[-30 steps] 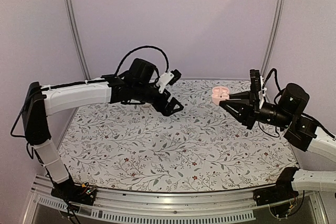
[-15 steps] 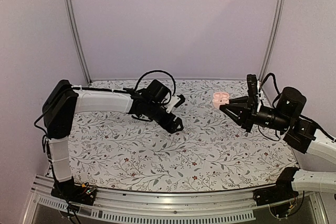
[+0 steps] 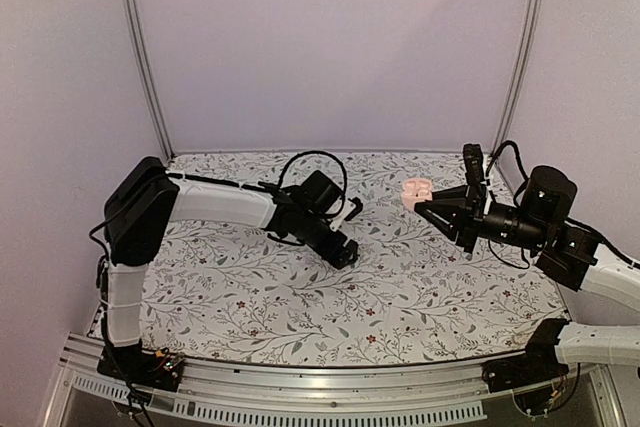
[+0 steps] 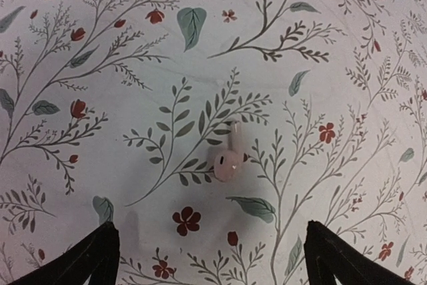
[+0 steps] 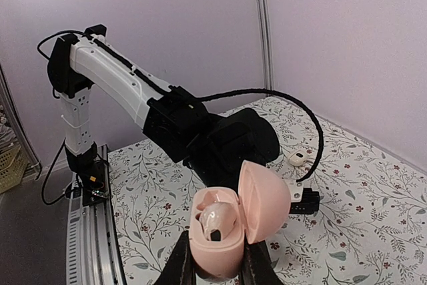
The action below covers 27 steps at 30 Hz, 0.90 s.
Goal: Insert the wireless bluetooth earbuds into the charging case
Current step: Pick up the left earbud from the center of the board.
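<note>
Right pincer clamped on open charging case — left pincer spread wide over loose earbud on floral cloth

Pale lilac walls enclose the table on three sides. Two metal poles rise at the far corners. A floral cloth covers the top, and an aluminium rail lines the near edge.

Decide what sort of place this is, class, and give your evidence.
Probably a robot lab work cell: left arm and right arm bolted to a metal rail, plain lilac panels enclosing a floral-covered table.
</note>
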Motion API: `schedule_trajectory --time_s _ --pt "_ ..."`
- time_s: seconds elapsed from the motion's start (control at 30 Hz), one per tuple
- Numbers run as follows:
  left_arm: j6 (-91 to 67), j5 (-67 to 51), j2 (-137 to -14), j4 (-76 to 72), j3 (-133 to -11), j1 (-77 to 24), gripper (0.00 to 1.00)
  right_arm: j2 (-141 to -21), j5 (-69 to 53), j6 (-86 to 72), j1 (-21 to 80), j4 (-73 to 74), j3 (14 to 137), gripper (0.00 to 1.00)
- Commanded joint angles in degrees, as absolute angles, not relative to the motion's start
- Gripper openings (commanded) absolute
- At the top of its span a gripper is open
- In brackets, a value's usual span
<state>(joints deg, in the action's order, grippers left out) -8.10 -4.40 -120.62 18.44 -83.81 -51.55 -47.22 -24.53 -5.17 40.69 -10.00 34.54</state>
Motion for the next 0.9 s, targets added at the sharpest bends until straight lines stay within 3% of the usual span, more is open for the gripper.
schedule_trajectory --time_s 0.0,0.87 --pt "-6.6 -1.0 -122.6 19.3 -85.4 -52.0 0.97 -46.9 -23.8 -5.0 40.2 -9.2 35.8 0.00" --pt "-5.0 13.4 -135.8 25.7 -102.2 -48.3 0.96 -46.9 -24.3 -4.1 39.8 -8.7 36.0 0.00"
